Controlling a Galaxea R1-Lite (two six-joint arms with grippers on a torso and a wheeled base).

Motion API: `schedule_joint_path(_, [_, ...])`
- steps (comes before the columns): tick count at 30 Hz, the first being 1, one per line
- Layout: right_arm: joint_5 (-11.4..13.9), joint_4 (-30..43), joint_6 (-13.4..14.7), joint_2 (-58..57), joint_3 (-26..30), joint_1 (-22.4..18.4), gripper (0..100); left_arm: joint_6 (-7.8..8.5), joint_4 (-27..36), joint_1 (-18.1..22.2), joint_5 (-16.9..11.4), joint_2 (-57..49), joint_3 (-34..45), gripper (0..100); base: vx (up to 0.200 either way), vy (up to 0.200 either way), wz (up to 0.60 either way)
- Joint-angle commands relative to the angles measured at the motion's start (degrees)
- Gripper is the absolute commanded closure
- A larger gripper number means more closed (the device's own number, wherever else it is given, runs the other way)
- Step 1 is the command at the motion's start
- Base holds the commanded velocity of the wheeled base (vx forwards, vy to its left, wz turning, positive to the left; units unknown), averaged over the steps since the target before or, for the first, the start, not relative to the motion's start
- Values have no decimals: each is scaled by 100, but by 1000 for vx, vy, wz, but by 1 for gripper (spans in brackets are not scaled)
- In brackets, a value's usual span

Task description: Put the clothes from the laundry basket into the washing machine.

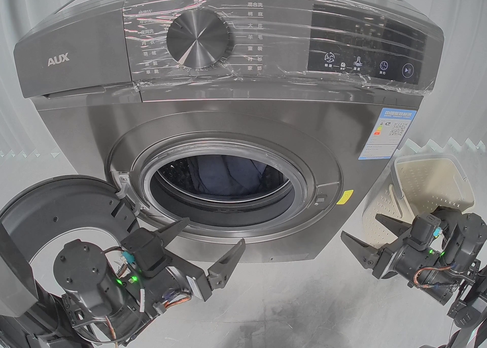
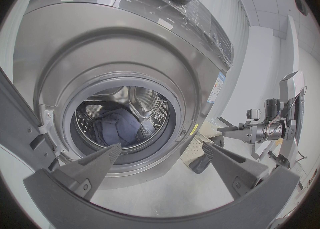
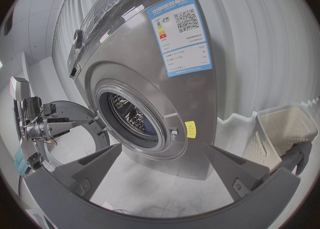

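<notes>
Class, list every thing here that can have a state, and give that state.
Door: open wide.
Drum: holds blue clothes.
Basket: tilted, dark cloth at its rim.
Left pincer: open, empty.
Right pincer: open, empty.

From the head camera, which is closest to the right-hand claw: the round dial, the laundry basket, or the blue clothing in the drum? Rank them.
From the right gripper:
1. laundry basket, just beside it, on the far right.
2. blue clothing, lying in the drum, off to its left.
3. round dial, high up on the washing machine.
</notes>
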Motion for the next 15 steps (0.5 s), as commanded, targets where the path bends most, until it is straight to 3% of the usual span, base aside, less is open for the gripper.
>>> schedule_joint_path(1, [-12, -1, 10, -268, 151, -13, 0, 16, 1, -39, 24, -241, 235, 0, 0, 0, 0])
schedule_joint_path(9, [-30, 51, 1, -620, 239, -39, 0, 7, -7, -460, 709, -338, 639, 0, -200, 0, 0])
schedule_joint_path(15, [-153, 174, -69, -1121, 239, -92, 0, 16, -7, -610, 832, -698, 1070, 0, -200, 0, 0])
